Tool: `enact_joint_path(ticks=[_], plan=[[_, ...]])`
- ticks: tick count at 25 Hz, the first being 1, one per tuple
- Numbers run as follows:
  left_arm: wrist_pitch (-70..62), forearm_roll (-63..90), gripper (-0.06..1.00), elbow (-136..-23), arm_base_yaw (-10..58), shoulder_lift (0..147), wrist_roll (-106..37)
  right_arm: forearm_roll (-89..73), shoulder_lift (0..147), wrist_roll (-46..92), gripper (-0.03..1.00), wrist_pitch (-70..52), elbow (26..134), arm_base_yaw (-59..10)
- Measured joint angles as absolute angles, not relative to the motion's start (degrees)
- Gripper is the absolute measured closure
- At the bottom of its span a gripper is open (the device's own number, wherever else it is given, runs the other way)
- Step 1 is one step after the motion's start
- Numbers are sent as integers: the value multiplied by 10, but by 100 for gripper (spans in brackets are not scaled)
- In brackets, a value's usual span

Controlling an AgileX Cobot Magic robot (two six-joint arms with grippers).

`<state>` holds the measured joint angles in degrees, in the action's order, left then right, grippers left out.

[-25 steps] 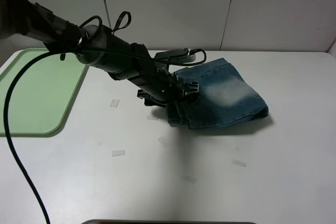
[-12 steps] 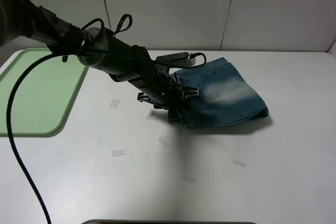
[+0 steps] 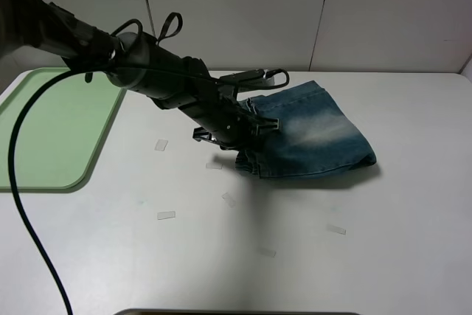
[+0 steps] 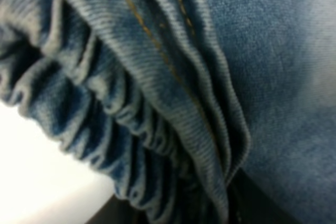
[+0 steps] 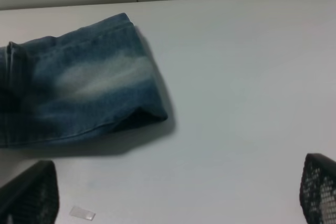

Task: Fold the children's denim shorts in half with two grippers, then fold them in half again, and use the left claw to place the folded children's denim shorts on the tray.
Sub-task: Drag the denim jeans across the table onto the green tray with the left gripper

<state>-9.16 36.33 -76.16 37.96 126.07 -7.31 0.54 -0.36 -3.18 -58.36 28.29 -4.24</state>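
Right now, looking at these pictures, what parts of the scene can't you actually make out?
- Left gripper: in the high view its own black body hides its jaws at the children's denim shorts; the left wrist view shows only its fingertips at the lower edge, closed on blurred denim.
- Tray: cut off by the high view's left edge.
- Right gripper: only its fingertips show at the right wrist view's lower edge.
- Embroidery: not visible in any view.

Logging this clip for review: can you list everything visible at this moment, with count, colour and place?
children's denim shorts: one, faded blue, folded, centre-right of table.
tray: one, pale green, left table edge, nothing on it.
tape scraps: several, clear, scattered on table in front of shorts.
table: one, white.
left gripper: one, black, at the shorts' gathered waistband end; jaws closed on the denim.
right gripper: one, black, fingertips spread wide apart above bare table, holding nothing.
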Motion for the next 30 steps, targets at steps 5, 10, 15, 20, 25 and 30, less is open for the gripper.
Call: enact_joint_path(ticks=[5,10,15,20,25,30], plan=[[-155,337,70,-764,348,1226,-73,5,-4,-32,27,-584,283,-42],[-238,285,70,-764,307,1193,-73,5,-4,-32,27,-584,283,-42],[-316,213,70,-764,255,1159,-73,5,-4,-32,27,-584,283,-42],[-379,137,70,-764,193,1122,-73,5,-4,-32,27,-584,283,-42],[-438,69,70,-768,132,1103,-73,5,-4,-32,27,-584,283,-42],[-471,28,70,-770,77,1091,-73,5,-4,-32,27,-584,283,-42]])
